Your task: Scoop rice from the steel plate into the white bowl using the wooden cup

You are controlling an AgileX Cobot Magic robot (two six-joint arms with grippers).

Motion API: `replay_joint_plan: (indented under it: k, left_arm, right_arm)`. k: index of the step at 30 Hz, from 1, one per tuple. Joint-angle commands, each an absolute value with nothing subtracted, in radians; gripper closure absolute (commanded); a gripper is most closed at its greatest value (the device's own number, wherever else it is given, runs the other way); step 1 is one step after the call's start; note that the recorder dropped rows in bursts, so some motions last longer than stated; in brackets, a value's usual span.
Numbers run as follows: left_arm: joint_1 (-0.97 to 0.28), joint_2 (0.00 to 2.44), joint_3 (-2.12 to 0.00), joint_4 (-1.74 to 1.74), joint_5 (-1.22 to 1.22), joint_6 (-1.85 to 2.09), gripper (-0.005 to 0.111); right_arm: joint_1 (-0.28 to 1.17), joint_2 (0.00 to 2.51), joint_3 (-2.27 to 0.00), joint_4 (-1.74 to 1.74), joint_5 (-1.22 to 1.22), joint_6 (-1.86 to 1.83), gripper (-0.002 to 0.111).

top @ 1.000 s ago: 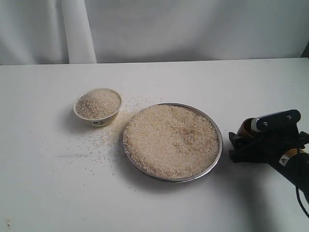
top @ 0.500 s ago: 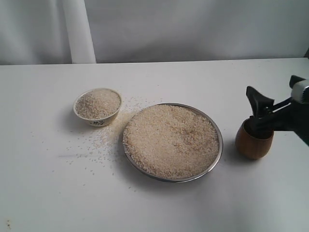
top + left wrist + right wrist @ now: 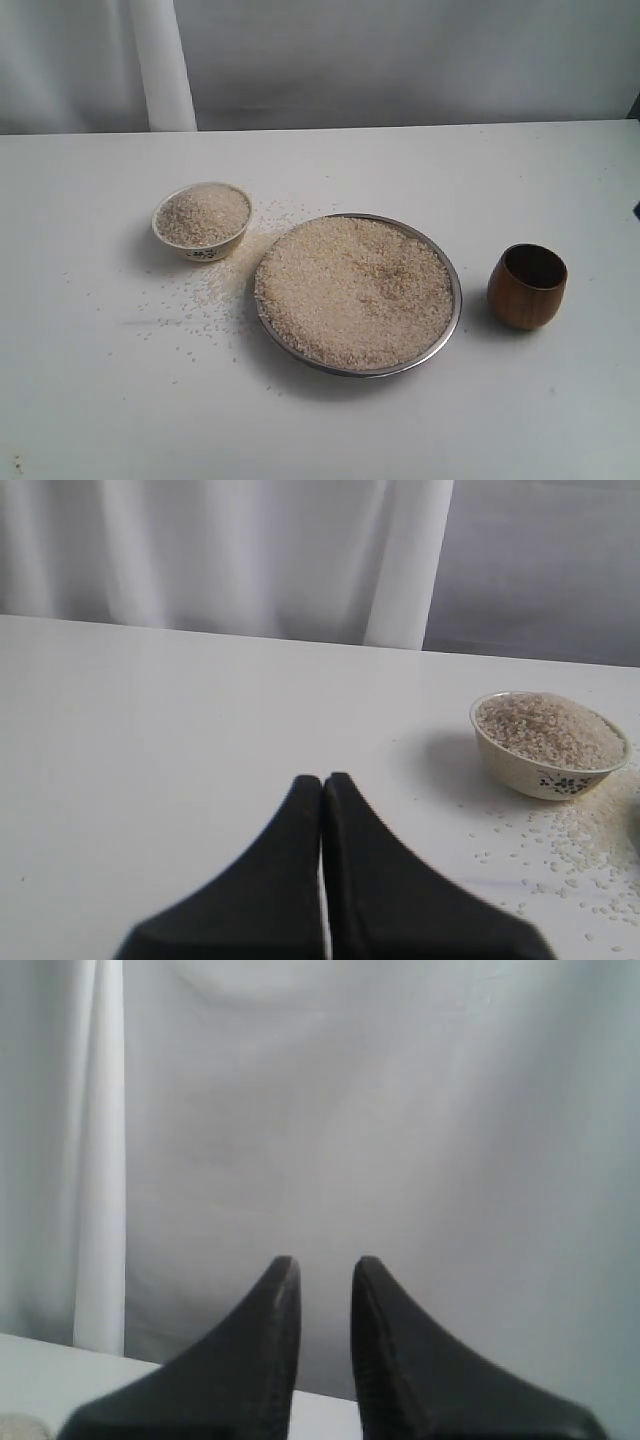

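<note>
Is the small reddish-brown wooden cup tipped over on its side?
No, the reddish-brown wooden cup stands upright, mouth up, beside the wide round steel plate.

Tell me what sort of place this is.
Probably a staged test bench, not a kitchen: a plain white table, a white cloth backdrop, and only a steel plate of rice, a white bowl and a wooden cup.

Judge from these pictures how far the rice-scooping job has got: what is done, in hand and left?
Done: the small cream-white ceramic bowl is heaped with pale rice. In hand: nothing; the reddish-brown wooden cup stands upright beside the wide shiny steel plate, and neither left gripper nor right gripper holds anything. Left: probably little, since the bowl looks full; the plate is full too.
</note>
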State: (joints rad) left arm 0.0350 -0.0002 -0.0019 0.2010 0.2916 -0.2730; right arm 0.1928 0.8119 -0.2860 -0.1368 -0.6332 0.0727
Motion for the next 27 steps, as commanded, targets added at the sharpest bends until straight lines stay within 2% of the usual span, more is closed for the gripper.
replay_joint_plan:
  k: [1,3,8,27]
  left_arm:
    - [0.030,0.000,0.000,0.196,0.285,-0.277,0.107]
    - [0.030,0.000,0.000,0.196,0.285,-0.277,0.107]
    - [0.030,0.000,0.000,0.196,0.285,-0.277,0.107]
    - [0.030,0.000,0.000,0.196,0.285,-0.277,0.107]
  right_arm:
    - [0.187,0.675,-0.301,-0.143,-0.468,0.098,0.103]
    - [0.187,0.642,-0.334,-0.143,-0.387,0.108,0.108]
    - [0.187,0.605,-0.416,-0.143,-0.167,0.108,0.108]
    - [0.187,0.598,-0.421,-0.143,-0.157,0.110,0.108]
